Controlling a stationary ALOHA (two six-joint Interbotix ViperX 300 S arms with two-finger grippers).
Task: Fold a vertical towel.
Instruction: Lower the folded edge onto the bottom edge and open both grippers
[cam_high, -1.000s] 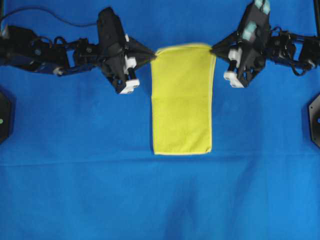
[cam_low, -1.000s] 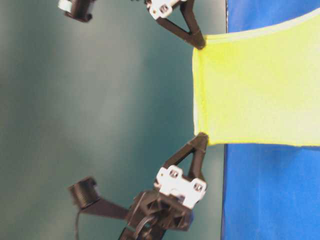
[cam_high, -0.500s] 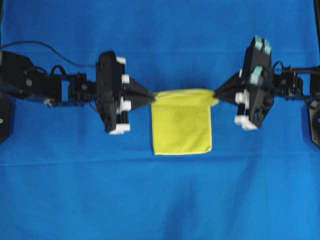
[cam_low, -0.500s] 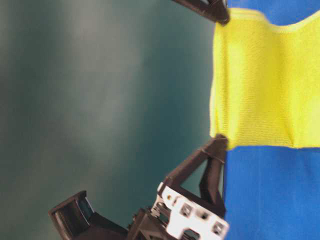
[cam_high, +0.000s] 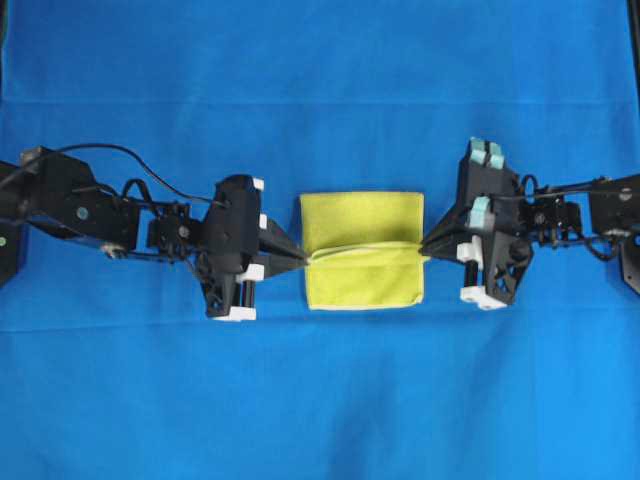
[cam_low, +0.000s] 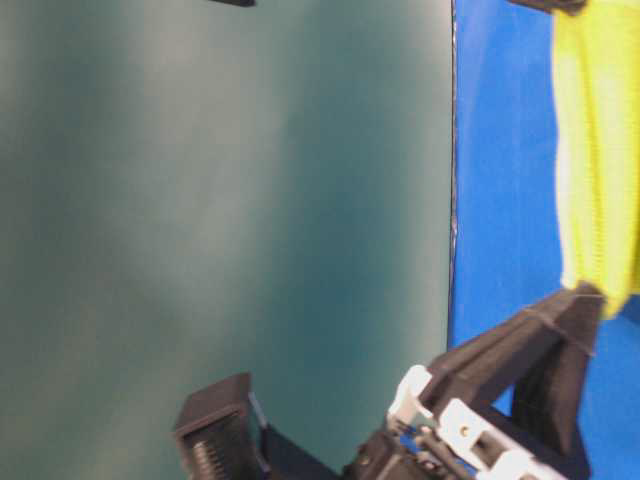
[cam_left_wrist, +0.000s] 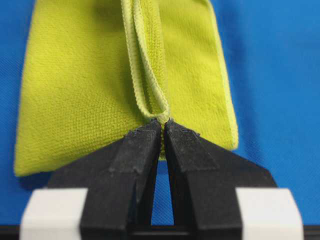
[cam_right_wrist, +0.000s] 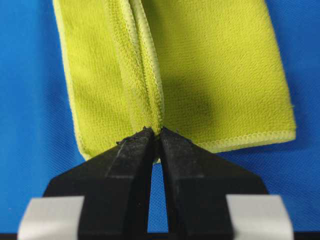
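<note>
- The left gripper has its jaws pinched together on a corner of the towel; the hem loops up out of the fingertips in a narrow raised fold; beyond the tips the yellow cloth lies flat on the blue cloth.
- The right gripper is likewise clamped on the opposite corner, fingers nearly touching with the doubled hem caught between them; the rest of the towel spreads away from the tips, its stitched edge visible to one side.
- Between the two grippers the held edge runs as a slightly lifted ridge across the towel; seen from overhead it sits part-way over the lower layer, short of the near edge on the viewer's side.
- Judged from this, the fold is under way but not closed; the carried edge has yet to reach the edge it should meet.
- To do it well, both grippers should travel together at equal pace and height, keeping the edge taut enough to stay straight but not so taut that the lower layer drags.
- The corners should be lowered onto the matching corners before letting go; releasing high would likely let the hem curl back.
- A skew between the arms is the main risk; it would leave the hems misaligned.
</note>
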